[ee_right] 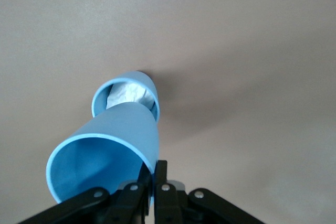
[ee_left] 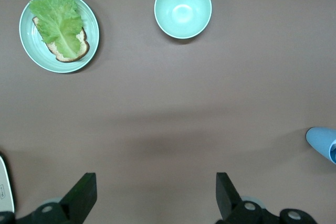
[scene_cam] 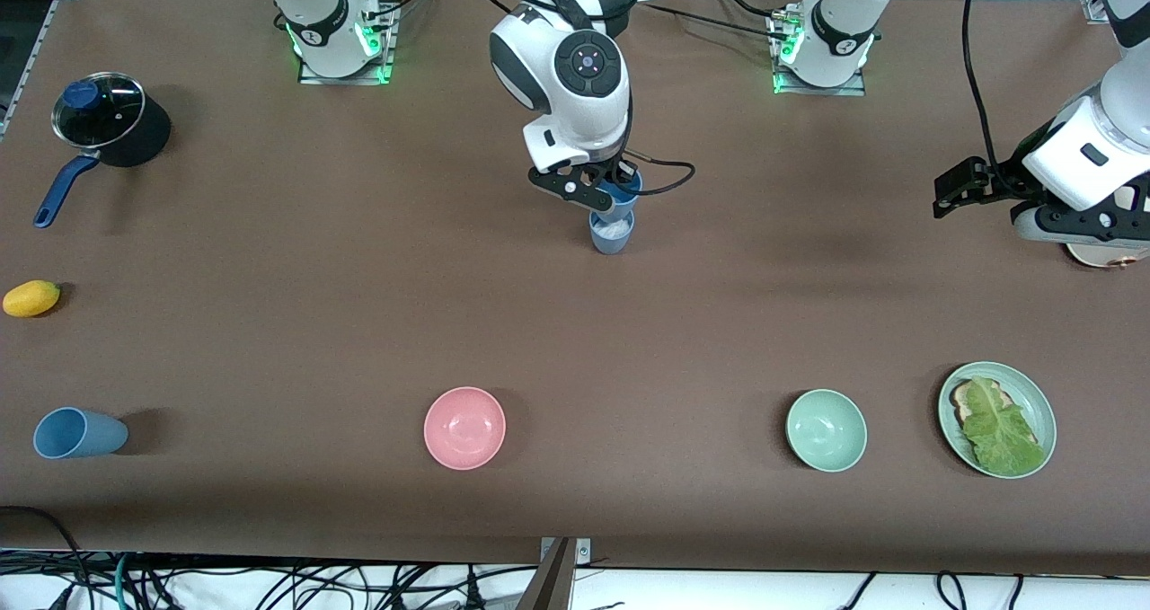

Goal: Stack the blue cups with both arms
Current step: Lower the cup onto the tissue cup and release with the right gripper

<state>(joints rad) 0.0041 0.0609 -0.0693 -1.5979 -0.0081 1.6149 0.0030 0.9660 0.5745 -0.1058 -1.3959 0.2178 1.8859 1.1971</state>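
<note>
Right claw [scene_cam: 604, 198] clenched on tilted blue cup [ee_right: 107, 156], seemingly just above upright cup [scene_cam: 612, 231].

There were three blue cups: one held in the air [scene_cam: 626, 190], one standing under it [scene_cam: 612, 232], and one lying on its side [scene_cam: 79, 433]. There were two bowls, a pink bowl [scene_cam: 464, 428] and a pale green bowl [scene_cam: 827, 430]. I counted one plate [scene_cam: 1033, 403], one pot [scene_cam: 106, 123], one yellow fruit [scene_cam: 31, 298], and four arms.
</note>
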